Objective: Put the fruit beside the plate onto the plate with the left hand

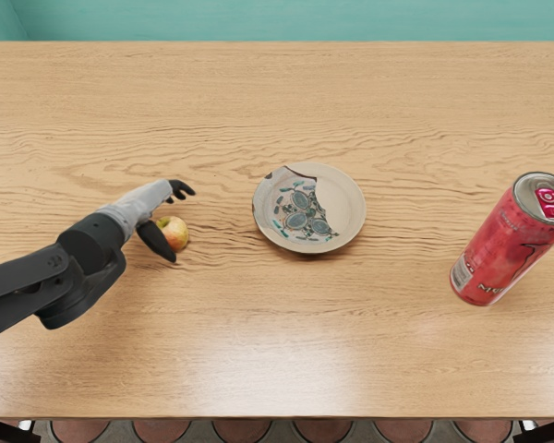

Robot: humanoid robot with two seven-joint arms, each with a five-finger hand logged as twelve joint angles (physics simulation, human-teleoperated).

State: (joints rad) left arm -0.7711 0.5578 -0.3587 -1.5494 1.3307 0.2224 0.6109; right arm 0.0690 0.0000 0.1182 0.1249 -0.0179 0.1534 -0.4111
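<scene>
left arm (51, 277) is the closest thing, coming in from the left edge down in the lower left corner, dark grey with a paler grey bit toward the wrist. its left hand (148, 208) is reaching out over the wooden table (277, 351) right at the apple (175, 233). fingers (180, 191) are spread loose and pointing past the far side of the fruit, and the thumb (157, 242) sits in front of the apple's left side, so the hand is kinda bracketing it but not closed on anything. can't really tell if the thumb is touching the skin or just overlapping it from this angle.

apple is yellow-red, sitting on the table to the left of the plate (351, 198), near it but clearly apart, not on it. plate is cream with a teal pattern on its left half, nothing on it.

way off to the right there's a red drink can (508, 245), leaning in the picture, well apart from the plate.
</scene>
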